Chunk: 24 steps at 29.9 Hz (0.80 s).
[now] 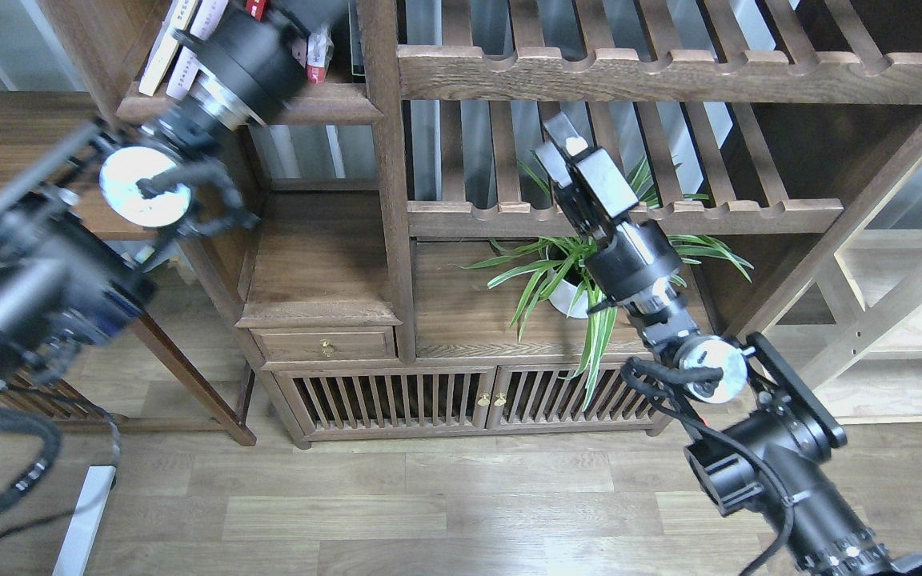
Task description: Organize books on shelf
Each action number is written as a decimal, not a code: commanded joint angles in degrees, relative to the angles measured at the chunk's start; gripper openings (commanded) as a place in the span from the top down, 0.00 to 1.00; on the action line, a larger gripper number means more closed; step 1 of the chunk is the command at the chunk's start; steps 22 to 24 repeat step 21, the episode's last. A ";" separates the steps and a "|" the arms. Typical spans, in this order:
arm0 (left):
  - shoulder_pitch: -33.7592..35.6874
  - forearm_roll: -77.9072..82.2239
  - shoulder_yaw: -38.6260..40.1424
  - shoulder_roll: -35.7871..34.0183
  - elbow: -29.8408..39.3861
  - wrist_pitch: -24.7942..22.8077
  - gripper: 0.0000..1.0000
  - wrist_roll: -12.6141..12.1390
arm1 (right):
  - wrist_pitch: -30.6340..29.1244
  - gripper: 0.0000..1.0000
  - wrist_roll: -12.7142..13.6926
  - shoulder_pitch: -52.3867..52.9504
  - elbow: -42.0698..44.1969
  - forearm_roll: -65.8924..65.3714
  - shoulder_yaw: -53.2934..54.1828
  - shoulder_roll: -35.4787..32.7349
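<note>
Two black robot arms [637, 264] are in view – one from each side. One green spider plant in a white pot [569, 298], lower centre; two brown slatted wooden racks [669, 72], upper right.

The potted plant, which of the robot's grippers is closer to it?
Right. The right gripper hangs just above the potted plant; the left gripper is far off at the books.

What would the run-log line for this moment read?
left pincer: at upper dark-brown wooden shelf, among leaning books, state unclear | right pincer: raised before slatted rack, empty
</note>
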<state>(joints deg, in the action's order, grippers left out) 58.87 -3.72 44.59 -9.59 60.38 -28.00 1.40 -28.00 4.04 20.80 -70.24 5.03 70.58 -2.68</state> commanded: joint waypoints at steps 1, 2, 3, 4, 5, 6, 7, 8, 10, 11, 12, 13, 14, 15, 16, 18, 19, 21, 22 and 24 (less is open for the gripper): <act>-2.96 0.38 -0.29 2.90 2.46 0.00 0.01 -3.58 | 0.00 0.15 0.00 0.65 0.01 -1.25 -0.01 1.01; -3.40 0.56 -0.47 3.61 2.63 0.00 0.01 -4.20 | 0.00 0.15 0.00 0.65 0.01 -1.43 -0.01 1.18; -3.84 0.73 -0.64 4.48 2.63 0.00 0.01 -4.64 | 0.00 0.15 0.00 0.65 0.01 -1.78 -0.01 1.18; -4.02 0.91 -0.73 4.93 2.63 0.00 0.01 -4.65 | 0.00 0.15 0.00 0.65 -0.08 -1.87 -0.01 1.27; -4.28 1.26 -0.82 5.72 2.63 0.00 0.01 -4.65 | 0.00 0.15 0.00 0.65 -0.16 -1.87 -0.01 1.27; -4.37 1.44 -0.91 6.33 2.55 0.00 0.01 -4.65 | 0.00 0.15 0.00 0.73 -0.25 -1.96 -0.01 1.27; -4.46 1.61 -0.99 7.12 2.37 0.00 0.01 -4.65 | 0.00 0.15 0.00 0.82 -0.25 -2.04 -0.01 1.27; -4.46 1.70 -1.17 7.91 1.94 0.00 0.01 -4.65 | 0.00 0.15 0.00 1.08 -0.25 -2.22 -0.01 1.36; -4.99 1.70 -1.17 8.80 1.23 0.00 0.01 -4.65 | 0.00 0.15 0.00 1.61 -0.25 -2.31 -0.01 1.71; -5.16 1.70 -1.17 8.97 1.14 0.00 0.01 -4.65 | 0.00 0.15 0.00 1.70 -0.25 -2.31 -0.01 1.80; -5.43 1.70 -1.17 9.06 1.14 0.00 0.01 -4.65 | 0.00 0.15 0.00 1.88 -0.25 -2.31 -0.01 1.80; -5.86 1.70 -1.26 9.06 1.14 0.00 0.01 -4.65 | 0.00 0.15 0.00 1.88 -0.25 -2.31 -0.01 1.80; -6.30 1.79 -1.26 9.06 1.14 0.00 0.01 -4.65 | 0.00 0.15 0.00 1.88 -0.25 -2.31 -0.01 1.80; -6.74 1.79 -1.26 8.98 1.31 0.00 0.01 -4.65 | 0.00 0.15 0.00 1.88 -0.25 -2.31 -0.01 1.80; -7.27 2.14 -1.26 8.89 1.58 0.00 0.01 -4.73 | 0.00 0.15 0.00 1.88 -0.25 -2.31 -0.01 1.80; -7.80 2.49 -1.26 8.54 1.93 0.00 0.01 -4.65 | 0.00 0.15 -0.09 1.88 -0.25 -2.31 -0.01 1.89; -7.80 2.49 -1.17 8.54 1.93 0.00 0.01 -4.73 | 0.00 0.15 0.00 1.88 -0.25 -2.31 -0.01 1.89; -7.71 2.49 -1.08 8.54 2.02 0.00 0.01 -4.65 | 0.00 0.15 -0.09 1.88 -0.25 -2.31 -0.01 1.97; -7.71 2.49 -1.08 8.54 2.02 0.00 0.01 -4.65 | 0.00 0.15 -0.09 1.88 -0.25 -2.31 -0.01 1.97; -7.71 2.49 -1.08 8.54 2.02 0.00 0.01 -4.65 | 0.00 0.15 -0.09 1.88 -0.25 -2.31 -0.01 1.97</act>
